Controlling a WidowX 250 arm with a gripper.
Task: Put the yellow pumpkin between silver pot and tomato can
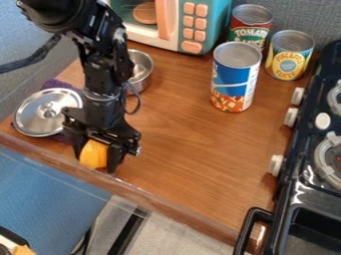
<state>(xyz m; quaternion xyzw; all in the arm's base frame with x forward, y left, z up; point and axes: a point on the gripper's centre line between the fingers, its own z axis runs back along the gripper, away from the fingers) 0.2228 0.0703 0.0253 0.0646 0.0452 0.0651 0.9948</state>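
Yellow pumpkin sits between the fingers of the tool — clasped, its width parting them.

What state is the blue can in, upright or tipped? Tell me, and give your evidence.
Upright: the blue can stands on its base on the wooden counter, its round metal top facing up.

Bare worktop opens from the centre to the lower right, with room for the hand to pass. The blue can closes it off above, ahead of the tomato can and pineapple can; stove knobs jut in at right, the silver pot at upper left.
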